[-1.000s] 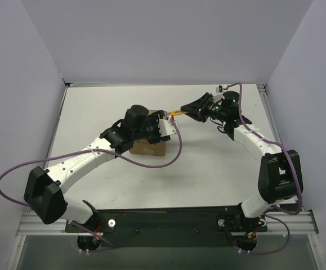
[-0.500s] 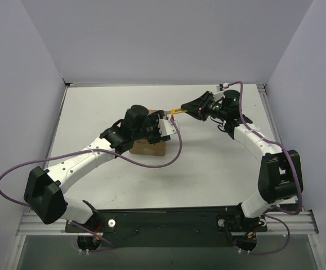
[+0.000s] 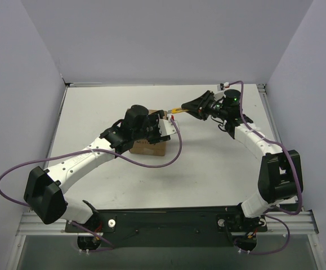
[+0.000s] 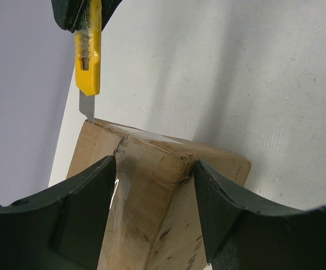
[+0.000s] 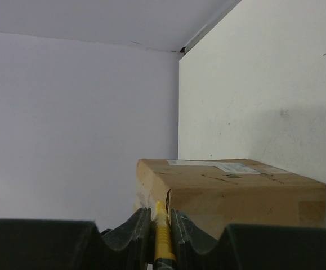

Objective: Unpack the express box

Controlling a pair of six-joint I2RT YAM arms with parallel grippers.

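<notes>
Now my left gripper [image 4: 154,208] straddles the brown taped cardboard express box [image 4: 151,185], jaws spread wide. My right gripper [image 5: 158,228] clamps a yellow utility knife [image 4: 89,53]; its blade tip touches the box's top edge.

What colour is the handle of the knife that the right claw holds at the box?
Yellow; the knife shows best in the left wrist view.

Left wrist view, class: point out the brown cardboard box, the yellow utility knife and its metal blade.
Brown cardboard box [image 4: 151,185], left wrist view, taped top.
Yellow utility knife [image 4: 89,56], left wrist view, handle.
Metal blade [image 4: 88,108], left wrist view, exposed tip.
</notes>
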